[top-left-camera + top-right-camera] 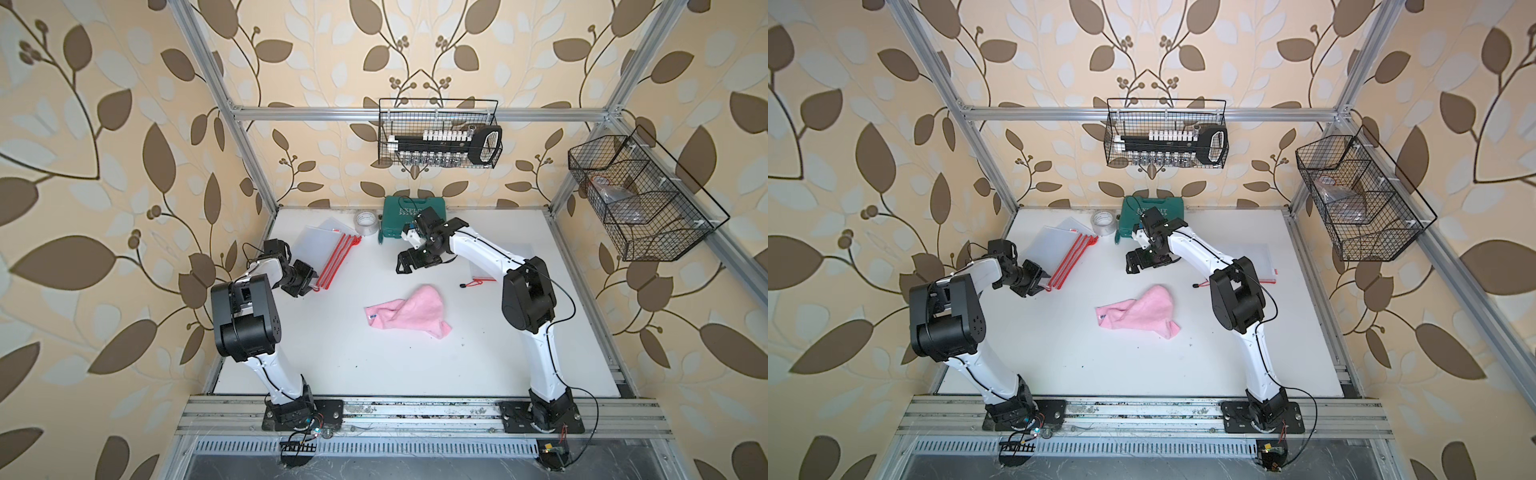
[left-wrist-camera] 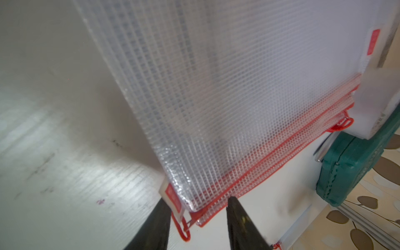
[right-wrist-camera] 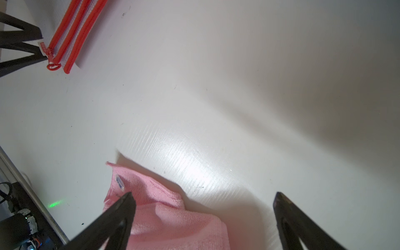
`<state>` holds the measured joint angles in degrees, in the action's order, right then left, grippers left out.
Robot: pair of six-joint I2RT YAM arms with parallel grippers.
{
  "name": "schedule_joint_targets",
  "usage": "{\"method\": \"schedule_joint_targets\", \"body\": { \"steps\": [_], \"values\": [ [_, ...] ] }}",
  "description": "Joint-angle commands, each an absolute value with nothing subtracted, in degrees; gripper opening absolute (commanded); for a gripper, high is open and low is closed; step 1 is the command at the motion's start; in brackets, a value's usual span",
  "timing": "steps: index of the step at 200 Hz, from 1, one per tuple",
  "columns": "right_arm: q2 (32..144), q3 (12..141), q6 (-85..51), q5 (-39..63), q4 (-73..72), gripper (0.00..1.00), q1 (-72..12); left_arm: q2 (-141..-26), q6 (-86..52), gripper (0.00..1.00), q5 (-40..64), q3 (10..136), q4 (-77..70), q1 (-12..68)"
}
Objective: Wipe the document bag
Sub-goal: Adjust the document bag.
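Over at the far left of the tabletop (image 1: pixel 415 374) I have the document bags (image 1: pixel 322 245) stacked flat, their red zipper edges facing the middle. My left claw (image 2: pixel 198 204) is at the stack's near corner, fingers (image 2: pixel 236 216) apart, one on either side of it and clamped on nothing. The right claw (image 3: pixel 204 194) hangs wide open above the pink cloth (image 1: pixel 409 311), which lies crumpled mid-tabletop, well apart from the stack. A single document bag (image 1: pixel 1262 257) lies partly under the right arm.
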<state>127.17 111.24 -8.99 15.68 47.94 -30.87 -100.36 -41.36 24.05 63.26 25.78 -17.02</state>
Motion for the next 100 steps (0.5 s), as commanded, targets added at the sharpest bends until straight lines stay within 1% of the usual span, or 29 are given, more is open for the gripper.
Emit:
{"method": "schedule_joint_targets", "body": {
  "steps": [1,17,42,51,80,100],
  "values": [
    [128.4,112.3,-9.1,16.0,49.0,0.96,-31.1,-95.8,-42.0,0.47,25.3,65.9,29.8,-16.4],
    [128.7,112.8,-9.2,16.3,49.0,0.96,-31.1,-95.1,-44.3,0.47,26.3,64.3,28.6,-16.2],
    [129.2,113.6,-9.5,16.4,49.0,0.96,-31.1,-96.2,-48.6,0.48,27.8,62.3,22.8,-15.3],
    [129.3,113.8,-9.5,16.4,49.3,0.96,-31.1,-96.5,-51.9,0.48,28.7,62.2,21.1,-14.8],
    [128.1,111.8,-9.5,15.8,48.3,0.96,-31.1,-97.2,-55.0,0.48,27.6,62.9,17.8,-11.9],
    [128.1,111.4,-9.6,16.0,48.3,0.96,-31.2,-99.3,-60.8,0.48,27.5,61.7,10.8,-10.6]
  ]
}}
